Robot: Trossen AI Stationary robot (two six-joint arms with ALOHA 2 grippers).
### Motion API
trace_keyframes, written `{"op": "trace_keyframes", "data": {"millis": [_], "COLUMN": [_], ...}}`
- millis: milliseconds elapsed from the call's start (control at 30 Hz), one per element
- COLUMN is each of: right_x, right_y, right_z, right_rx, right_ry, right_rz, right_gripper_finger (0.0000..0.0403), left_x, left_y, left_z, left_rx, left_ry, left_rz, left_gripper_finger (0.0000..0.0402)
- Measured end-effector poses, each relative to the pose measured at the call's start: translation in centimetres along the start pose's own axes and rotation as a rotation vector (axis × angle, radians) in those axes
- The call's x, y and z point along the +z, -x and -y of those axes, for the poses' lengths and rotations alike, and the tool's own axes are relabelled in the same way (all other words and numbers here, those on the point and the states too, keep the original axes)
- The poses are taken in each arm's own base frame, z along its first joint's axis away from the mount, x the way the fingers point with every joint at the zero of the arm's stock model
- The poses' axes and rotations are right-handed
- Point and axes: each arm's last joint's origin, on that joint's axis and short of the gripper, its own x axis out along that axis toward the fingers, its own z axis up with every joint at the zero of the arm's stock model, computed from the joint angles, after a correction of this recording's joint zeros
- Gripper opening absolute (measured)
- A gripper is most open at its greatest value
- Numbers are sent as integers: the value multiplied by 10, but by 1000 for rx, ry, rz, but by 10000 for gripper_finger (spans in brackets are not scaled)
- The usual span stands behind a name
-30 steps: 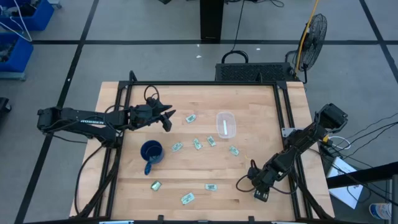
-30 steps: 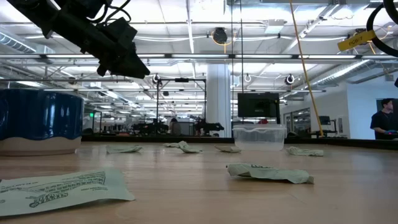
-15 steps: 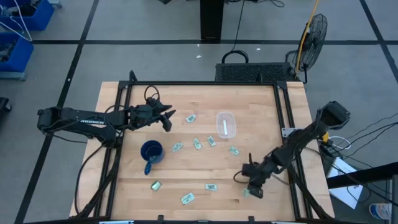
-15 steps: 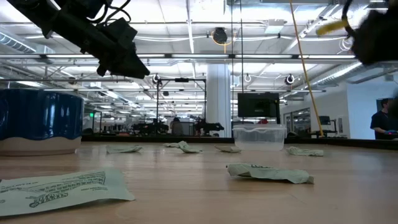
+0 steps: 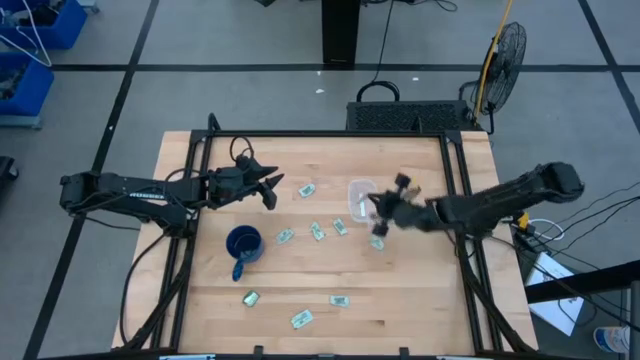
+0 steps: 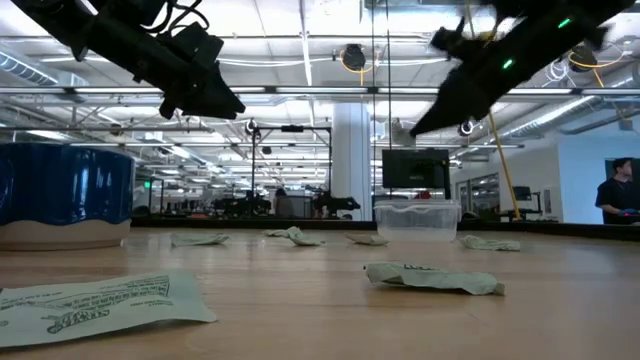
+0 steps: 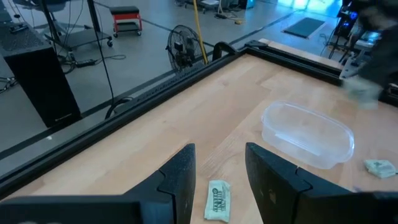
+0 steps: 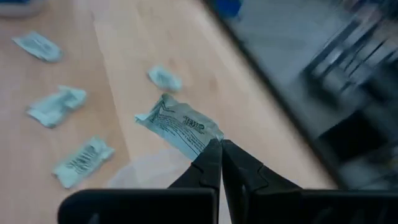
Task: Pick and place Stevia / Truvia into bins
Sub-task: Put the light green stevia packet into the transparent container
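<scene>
On the pale wooden table (image 5: 420,280), the dark right arm reaches to the small clear rounded plastic bin (image 5: 362,199), its gripper (image 8: 219,148) pinching one pale green paper sweetener packet (image 8: 181,126) by the edge, fingers pressed together. The left gripper (image 7: 219,168) hovers with fingers spread, empty, above another packet (image 7: 216,199) to the left of the bin.
</scene>
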Motion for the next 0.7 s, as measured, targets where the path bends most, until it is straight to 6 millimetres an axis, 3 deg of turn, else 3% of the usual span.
{"op": "trace_keyframes", "data": {"millis": [267, 567, 700], "right_x": [-17, 6, 2], "right_y": [-61, -100, -112], "right_z": [46, 42, 34], "right_rx": [65, 112, 106], "right_ry": [-144, -109, -118], "right_rz": [-291, -549, -597], "right_gripper_finger": [0, 0, 6], "left_x": [3, 6, 4], "left_y": [0, -2, -2], "left_z": [0, -5, -6], "left_rx": [18, 39, 46], "left_ry": [13, 36, 30], "left_rz": [30, 55, 32], "left_gripper_finger": [145, 145, 145]}}
